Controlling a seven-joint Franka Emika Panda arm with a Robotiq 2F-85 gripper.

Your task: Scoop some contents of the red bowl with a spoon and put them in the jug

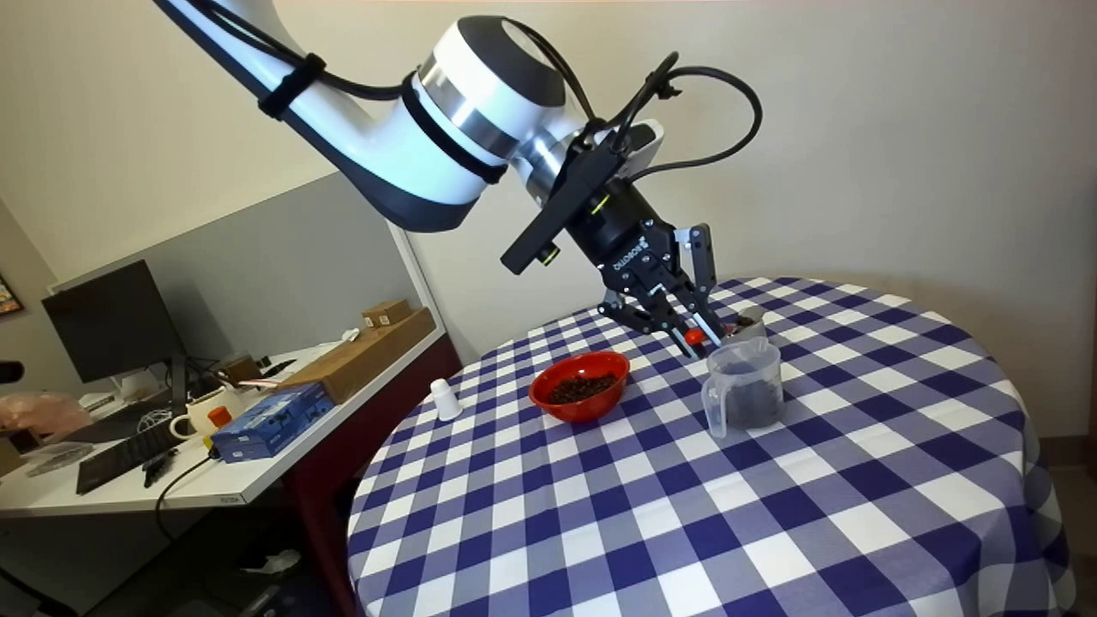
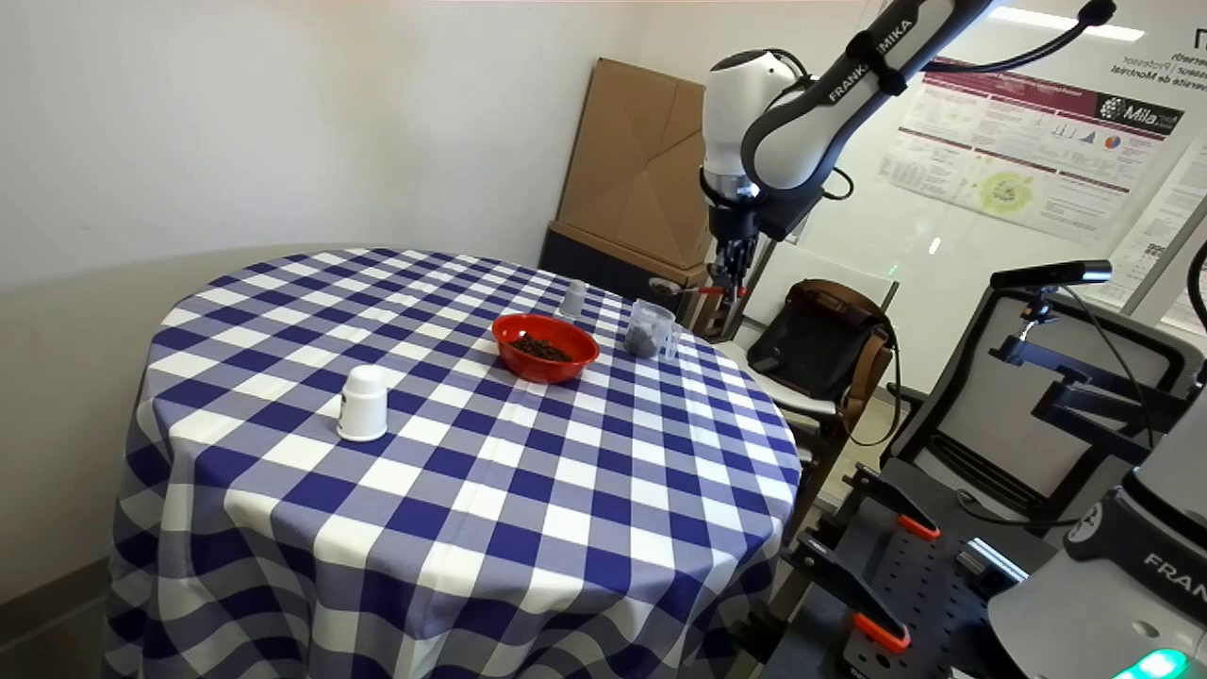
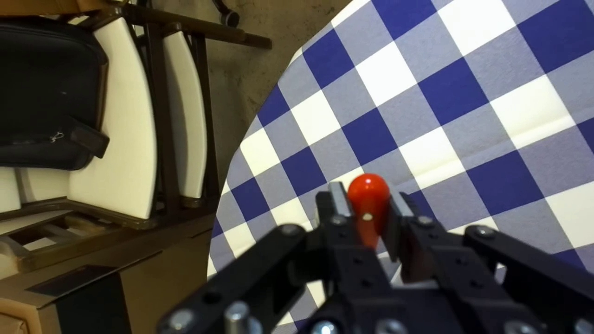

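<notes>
Pinching the spoon [image 2: 709,290] by its red handle [image 3: 369,186], a pad snug on either side, the gripper [image 1: 698,335] has the clear jug [image 1: 744,390] below it and out toward the spoon's head [image 2: 664,285]. That long axis looks roughly level, and in both exterior views the head shows just above the jug's mouth — whether squarely over the opening I cannot tell. It seems to carry dark pieces [image 1: 746,320]; a roll about the axis should tip them in, I judge, with the jug's rim the edge to watch. The red bowl [image 1: 583,411] stands apart, a strip of checked tablecloth [image 1: 662,396] between; in an exterior view a small pale cup-like container [image 2: 572,300] stands beyond.
</notes>
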